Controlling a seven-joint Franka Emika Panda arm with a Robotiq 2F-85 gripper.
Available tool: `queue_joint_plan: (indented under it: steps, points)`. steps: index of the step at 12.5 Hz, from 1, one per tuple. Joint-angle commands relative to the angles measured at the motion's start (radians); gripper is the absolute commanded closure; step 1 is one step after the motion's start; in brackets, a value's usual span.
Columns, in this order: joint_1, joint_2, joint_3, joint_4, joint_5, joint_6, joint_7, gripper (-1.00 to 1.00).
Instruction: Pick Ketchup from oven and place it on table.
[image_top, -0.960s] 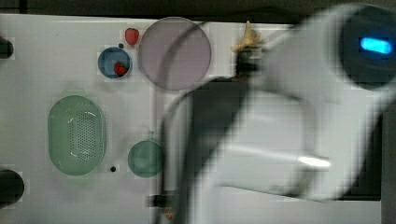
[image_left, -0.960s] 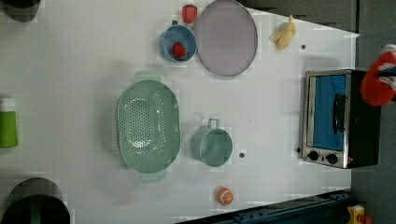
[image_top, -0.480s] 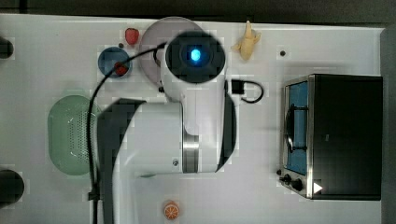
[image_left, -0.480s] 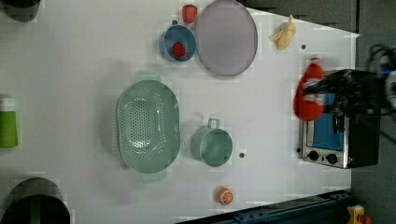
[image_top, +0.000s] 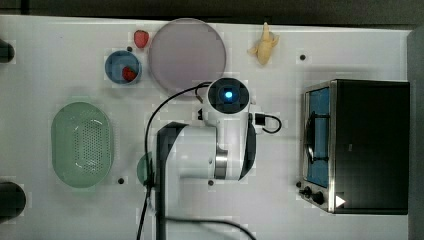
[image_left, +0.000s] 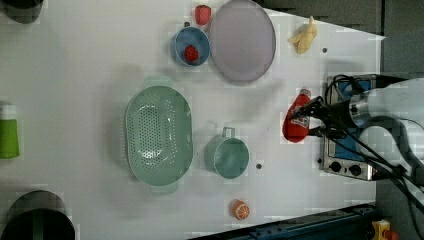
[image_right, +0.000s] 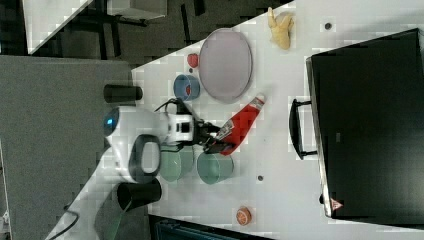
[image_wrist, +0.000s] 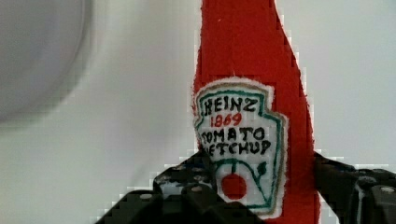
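Note:
The ketchup (image_left: 295, 119) is a red bottle with a white label, and my gripper (image_left: 311, 118) is shut on its lower body. In the wrist view the ketchup (image_wrist: 252, 93) stands between the two dark fingers (image_wrist: 187, 189) of the gripper (image_wrist: 261, 196). The right view shows the ketchup (image_right: 243, 124) tilted, its white cap toward the plate, over the white table (image_right: 280, 165). The oven (image_top: 365, 145) stands at the top view's right, its glass door facing the arm, and the ketchup is well outside it. In the top view the arm covers the bottle.
A purple plate (image_top: 187, 55), a blue bowl (image_top: 122, 67) holding a strawberry, a loose strawberry (image_top: 141, 38) and a yellow toy (image_top: 265, 45) lie along the far edge. A green colander (image_top: 81, 144), a teal mug (image_left: 227, 156) and an orange (image_left: 240, 209) sit further off.
The arm has swung away from the oven toward the middle of the table, carrying the ketchup out from the oven's front.

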Motion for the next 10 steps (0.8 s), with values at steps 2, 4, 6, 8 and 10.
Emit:
queue_joint_plan:
  steps: [2,4,6,8,10]
  points:
    - [0.001,0.072,-0.029,-0.025,0.023,0.118,-0.011,-0.26]
    - [0.001,0.139,-0.018,-0.024,0.029,0.212,-0.011,-0.26]
    - [0.001,0.172,-0.014,-0.025,0.044,0.271,-0.011,-0.51]
    - [0.001,0.168,-0.011,-0.018,0.046,0.272,-0.011,-0.95]
    - [0.002,0.131,-0.01,0.002,0.046,0.258,-0.006,-1.0]
